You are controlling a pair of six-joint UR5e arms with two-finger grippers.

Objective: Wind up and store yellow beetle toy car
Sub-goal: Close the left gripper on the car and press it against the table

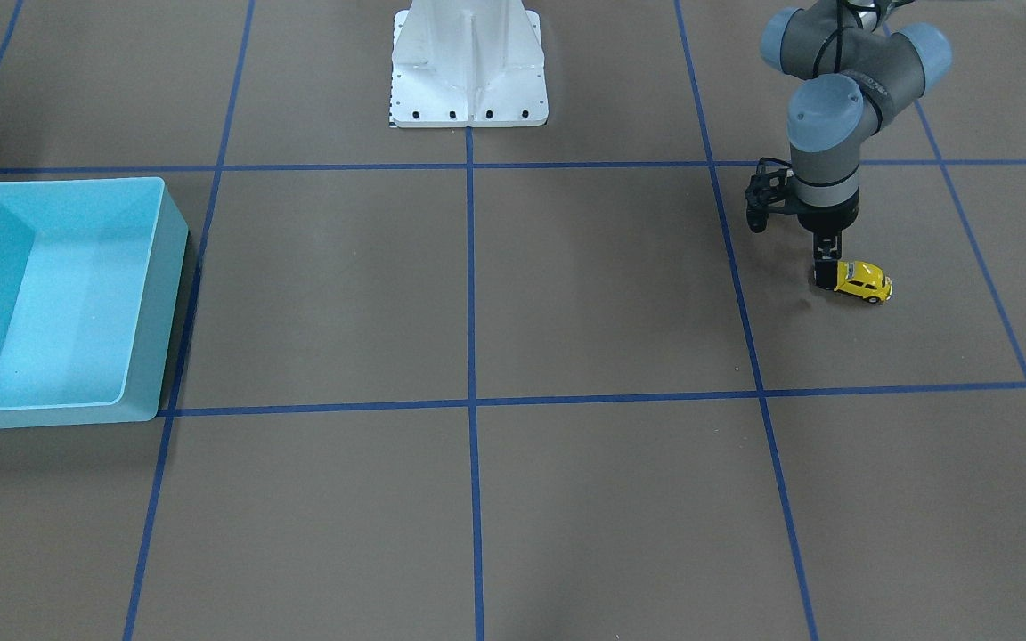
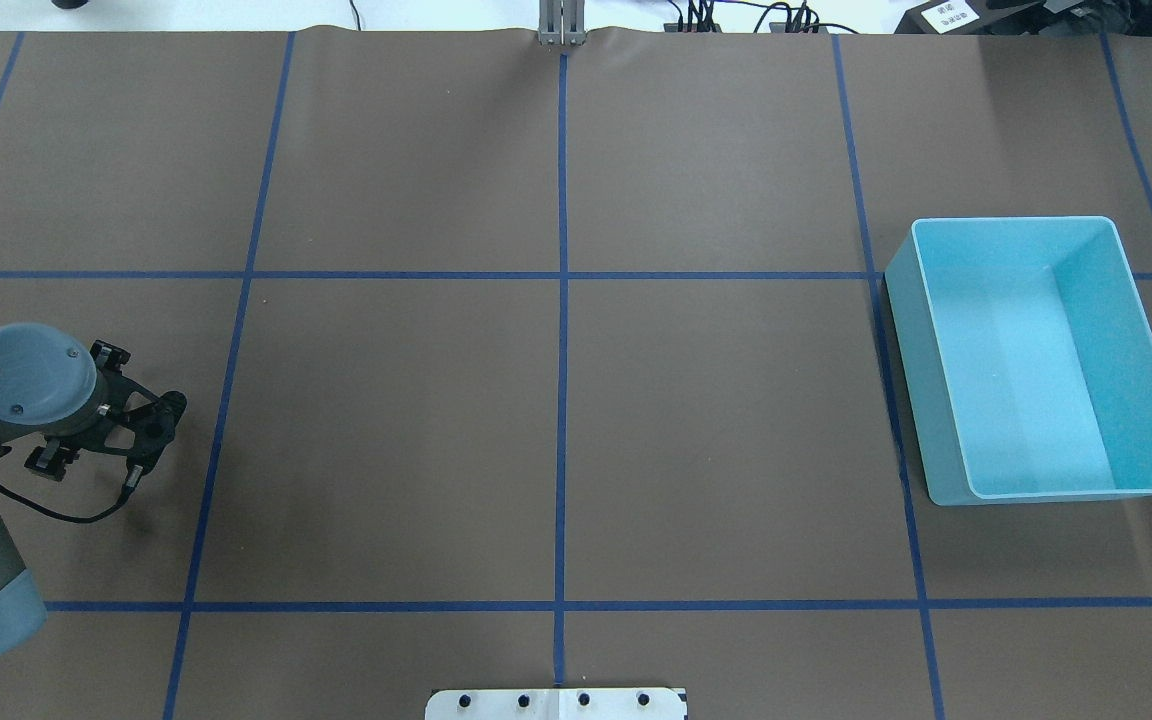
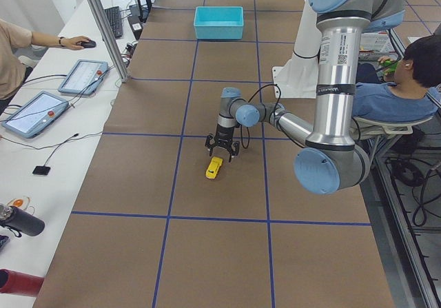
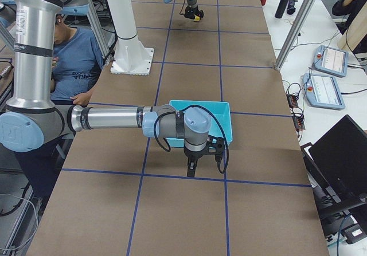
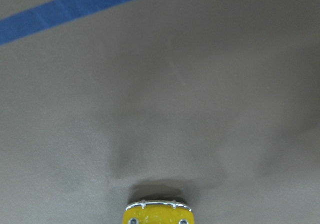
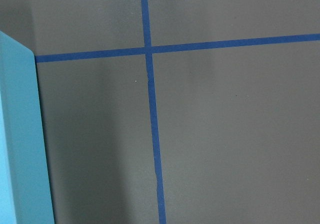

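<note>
The car [image 1: 865,281] – small, glossy yellow, beetle-shaped, with dark windows – stands on its wheels on the brown table [image 1: 566,294], in a square of the blue tape grid [image 1: 470,285] on the robot's left side. The left gripper [image 1: 826,283] slants down at one end of it, its dark fingers touching or just beside the car. From the front the fingers read as one narrow block, but they are wide open and do not have the car. The left wrist camera shows only the car's rounded end with a chrome bumper at the bottom edge, and no fingers. The bin [image 1: 161,303], turquoise and open-topped, sits well apart from the car on the robot's right side, with nothing in it. The right gripper [image 4: 192,170] hangs tip-down just beside the bin's near wall, close to a tape line. It shows only from the side, so I cannot tell its opening, and its wrist camera gives a strip of bin wall and a tape crossing. The white robot base [image 1: 468,71] stands at the table's edge. White lettering on the left arm's wrist and a white label beyond the table's far edge are too small to read. A seated person [image 3: 386,94] is beside the table, and two tablets [image 3: 84,77] lie on a side desk.
</note>
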